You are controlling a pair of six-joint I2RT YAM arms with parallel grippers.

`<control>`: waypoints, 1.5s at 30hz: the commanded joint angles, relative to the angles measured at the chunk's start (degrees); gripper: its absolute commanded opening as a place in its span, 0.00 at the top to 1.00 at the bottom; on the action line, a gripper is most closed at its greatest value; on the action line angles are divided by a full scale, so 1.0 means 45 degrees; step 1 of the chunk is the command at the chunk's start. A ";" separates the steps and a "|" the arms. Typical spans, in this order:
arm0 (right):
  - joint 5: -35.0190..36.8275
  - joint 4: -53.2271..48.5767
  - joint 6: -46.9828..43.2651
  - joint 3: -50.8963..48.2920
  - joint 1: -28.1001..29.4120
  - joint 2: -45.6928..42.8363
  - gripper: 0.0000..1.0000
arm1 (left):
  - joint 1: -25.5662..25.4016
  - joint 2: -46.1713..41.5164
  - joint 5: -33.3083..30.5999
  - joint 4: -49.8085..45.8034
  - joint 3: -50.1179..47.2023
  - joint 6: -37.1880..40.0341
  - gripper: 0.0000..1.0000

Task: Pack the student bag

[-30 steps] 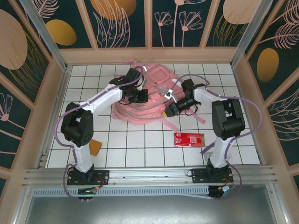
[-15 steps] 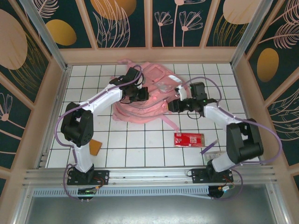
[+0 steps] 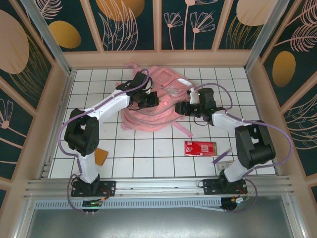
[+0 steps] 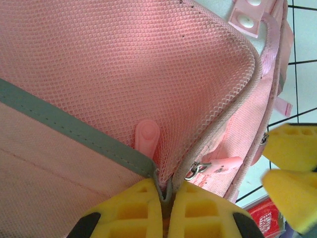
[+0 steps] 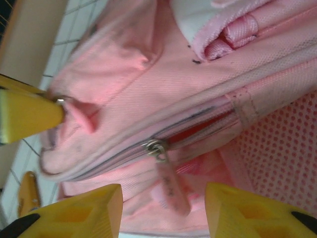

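Well — student bag [image 3: 166, 79], packet [image 3: 200, 148] print unreadable

red packet [image 3: 200, 148], white print, unreadable

Pink student bag [image 3: 166, 79] mid-table — left gripper [image 3: 154, 100], right gripper [image 3: 178, 109] at it; red packet [image 3: 200, 148] nearby.

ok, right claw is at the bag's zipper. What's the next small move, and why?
Probably close the right claw on the zipper pull. Its jaws stand open with the pull tab lying between them, not yet gripped. The left claw is shut on a seam of the student bag, which should brace the fabric for a zip pull.
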 commanded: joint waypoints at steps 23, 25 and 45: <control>0.1271 -0.6658 -0.4214 0.4073 0.1442 0.1167 1.00 | 0.0128 -0.0018 0.0498 0.1211 -0.0176 -0.1278 1.00; 0.0537 -0.6634 -0.4173 0.3999 0.1919 0.1250 1.00 | 0.0120 0.0051 0.0535 0.1220 0.0047 -0.1367 1.00; -0.1363 0.4768 -0.0696 -0.0030 0.6335 0.1420 0.79 | 0.0118 0.0061 0.1289 0.1872 -0.0196 -0.2028 1.00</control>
